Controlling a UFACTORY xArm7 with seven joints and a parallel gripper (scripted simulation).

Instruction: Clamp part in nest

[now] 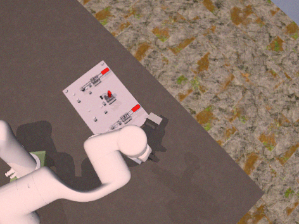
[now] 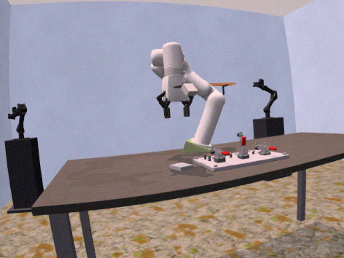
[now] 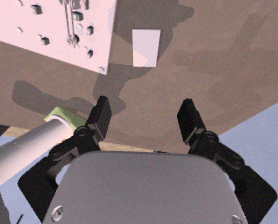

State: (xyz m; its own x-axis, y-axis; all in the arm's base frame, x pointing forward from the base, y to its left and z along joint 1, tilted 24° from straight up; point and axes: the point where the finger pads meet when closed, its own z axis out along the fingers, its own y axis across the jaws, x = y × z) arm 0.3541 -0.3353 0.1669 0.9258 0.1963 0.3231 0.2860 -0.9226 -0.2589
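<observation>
Two black fingers of my claw [image 2: 176, 111] stand fully apart with nothing between them, blocky matte pads on jointed black links below a smooth grey housing. I hang high over the bench [image 2: 120, 181], whose top is a dull dark-brown slab with a curved front edge on grey legs. Straight under me in the wrist view lies the part [image 3: 146, 47], a plain pale-grey rectangular block, flat on the bench just beside a corner of the fixture [image 1: 79, 89] and not touching it. That fixture is a flat whitish plate carrying small dark pads and blocks and three metal toggle clamps with glossy red handles: two handles [image 1: 104, 70] [image 1: 135, 108] lie low and flat, the middle one [image 2: 243, 141] stands upright. None of the nests holds anything. No writing can be read on anything. My arm is smooth white tube rising from a green base [image 2: 191, 147]. Beyond the bench the floor [image 1: 222, 48] is mottled stone with rust and moss patches.
</observation>
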